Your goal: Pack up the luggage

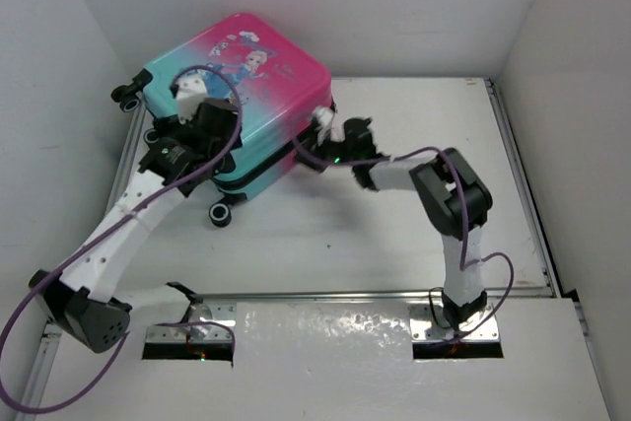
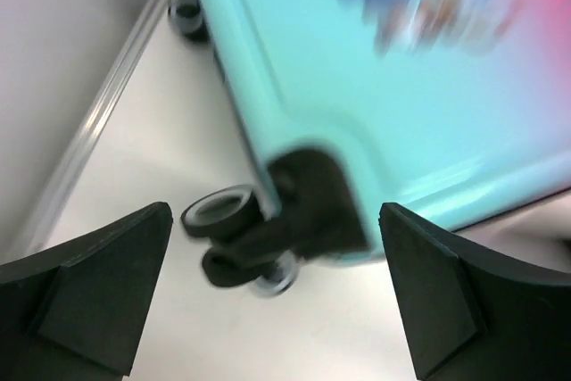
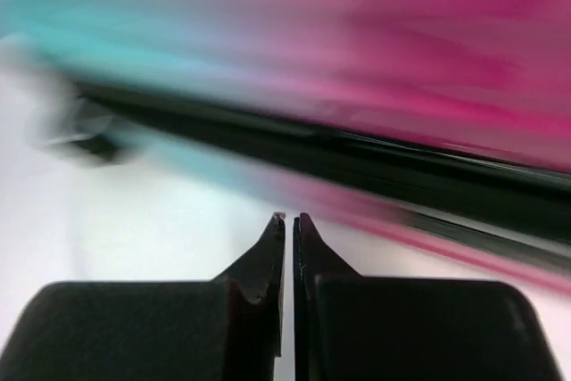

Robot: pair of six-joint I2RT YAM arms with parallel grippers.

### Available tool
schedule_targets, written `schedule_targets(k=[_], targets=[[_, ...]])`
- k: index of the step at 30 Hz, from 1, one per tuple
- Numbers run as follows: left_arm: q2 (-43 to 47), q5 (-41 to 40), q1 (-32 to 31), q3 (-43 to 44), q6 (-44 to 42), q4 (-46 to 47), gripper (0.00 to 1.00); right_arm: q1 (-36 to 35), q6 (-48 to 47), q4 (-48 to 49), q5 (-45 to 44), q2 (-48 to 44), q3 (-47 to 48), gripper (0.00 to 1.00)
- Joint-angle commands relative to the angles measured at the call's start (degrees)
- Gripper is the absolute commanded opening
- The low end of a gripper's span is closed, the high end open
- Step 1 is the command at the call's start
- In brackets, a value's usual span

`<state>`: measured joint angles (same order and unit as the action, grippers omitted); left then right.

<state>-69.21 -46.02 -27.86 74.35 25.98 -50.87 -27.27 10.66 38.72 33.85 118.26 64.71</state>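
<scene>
White table (image 1: 375,234), plain walls (image 1: 394,7), possibly metal rail (image 1: 517,184)

Pink-to-teal cartoon-print luggage (image 1: 246,86) lies closed and flat at the table's far left, black wheels sticking out leftward.

The luggage (image 1: 266,96) lies flat on the white table's (image 1: 394,234) far-left part.
</scene>
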Motion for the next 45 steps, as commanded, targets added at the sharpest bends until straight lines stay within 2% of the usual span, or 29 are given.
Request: schedule_targets(k=[1, 4, 5, 6, 7, 8, 11, 13, 14, 15, 17, 18, 20, 21, 23, 24, 26, 27, 28, 29, 32, 36, 39, 40, 42, 43, 44, 45], targets=[[4.3, -3.0, 1.0, 5.4, 5.1, 7.1, 1.0, -9.6, 1.4, 10.3, -0.3, -5.3, -3.5, 0.0], [4.4, 3.8, 1.0, 6.6, 6.0, 10.3, 1.0, -12.0, 3.2, 7.3, -3.0, -4.4, -0.4, 0.0], [4.3, 6.1, 1.0, 6.3, 5.8, 11.6, 1.0, -12.0, 4.9, 7.2, -5.0, -4.4, -0.4, 0.06], [4.0, 10.7, 1.0, 6.1, 5.7, 13.2, 1.0, -11.8, 5.9, 7.4, -9.7, -5.0, -1.9, 0.4], [3.6, 12.3, 1.0, 5.9, 6.5, 13.1, 1.0, -11.7, 6.3, 7.2, -13.1, -6.3, -3.6, 0.52], [3.1, 13.2, 0.9, 5.5, 7.4, 12.6, 1.0, -11.6, 6.4, 6.9, -17.3, -8.0, -5.6, 0.56], [4.2, 9.5, 0.9, 2.0, 12.1, 10.0, 1.0, -8.9, 10.7, 5.5, -23.5, -15.7, -11.1, 0.69], [5.0, 2.7, 1.1, 0.7, 17.8, 6.5, 1.0, -5.5, 14.5, -3.6, -28.2, -20.2, -10.1, 0.78], [5.6, 0.8, 1.1, 0.1, 19.5, 5.4, 1.0, -4.2, 16.1, -8.0, -30.7, -21.1, -9.0, 0.86], [5.8, -2.0, 1.5, 0.1, 21.2, 4.0, 1.0, -2.5, 17.3, -15.2, -31.6, -21.7, -7.7, 0.89], [6.0, -2.9, 2.8, 0.4, 21.8, 5.0, 1.0, 2.3, 17.9, -20.6, -30.6, -20.9, -2.0, 0.98], [6.1, -2.6, 5.9, 0.4, 20.9, 5.9, 1.0, 3.6, 17.2, -26.5, -30.9, -19.8, 3.6, 0.99], [5.6, 0.8, 12.3, -0.3, 21.0, 10.0, 1.0, 6.6, 15.2, -31.8, -32.0, -15.0, 10.3, 0.99], [5.3, 9.1, 20.3, -1.0, 19.8, 12.4, 1.0, 8.8, 15.4, -36.0, -32.0, -12.9, 17.1, 0.99], [4.0, 15.8, 27.8, -2.8, 22.9, 14.2, 1.0, 11.3, 19.2, -35.2, -28.5, -7.1, 23.2, 0.99], [3.6, 15.1, 29.6, -3.2, 24.5, 14.1, 1.0, 13.1, 22.8, -35.7, -29.4, -5.2, 26.0, 0.99], [3.1, 14.6, 32.3, -6.0, 27.6, 16.1, 1.0, 14.1, 23.5, -37.8, -31.1, 2.4, 32.8, 0.99], [2.8, 15.4, 33.2, -8.9, 30.7, 17.1, 1.0, 14.9, 24.4, -37.8, -29.1, 5.8, 41.3, 0.99], [1.7, 17.7, 34.9, -10.3, 32.7, 18.4, 1.0, 15.3, 25.5, -38.0, -23.4, 13.8, 46.2, 0.99], [0.8, 18.8, 35.5, -11.8, 36.0, 19.2, 1.0, 15.4, 26.9, -38.4, -21.9, 17.8, 56.7, 0.99], [-2.6, 20.9, 36.1, -16.8, 40.7, 22.7, 1.0, 15.3, 32.3, -32.7, -14.7, 28.9, 67.5, 0.99], [-9.1, 19.8, 36.5, -19.9, 43.5, 25.8, 1.0, 13.3, 36.4, -22.4, -11.1, 30.2, 63.5, 0.99], [-15.7, 21.0, 36.5, -18.3, 41.7, 28.1, 1.0, 10.0, 33.2, -22.5, -10.6, 31.4, 64.4, 0.99], [-17.8, 23.6, 36.5, -17.2, 36.8, 31.3, 1.0, 8.5, 32.9, -23.0, -9.6, 33.6, 67.4, 0.99], [-26.6, 26.9, 36.4, -10.4, 32.7, 32.1, 1.0, 7.1, 32.2, -21.7, -5.9, 34.6, 68.1, 0.99], [-30.0, 33.9, 36.0, -7.6, 28.1, 33.5, 1.0, 6.5, 31.9, -16.5, -3.5, 34.5, 65.6, 0.99], [-37.8, 36.7, 35.6, 0.0, 20.8, 33.3, 1.0, 5.6, 31.0, -13.6, -1.3, 33.9, 64.0, 0.99], [-41.9, 37.8, 35.0, 4.9, 18.5, 28.2, 1.0, 5.1, 30.2, -12.7, 2.4, 33.5, 63.2, 0.99]])
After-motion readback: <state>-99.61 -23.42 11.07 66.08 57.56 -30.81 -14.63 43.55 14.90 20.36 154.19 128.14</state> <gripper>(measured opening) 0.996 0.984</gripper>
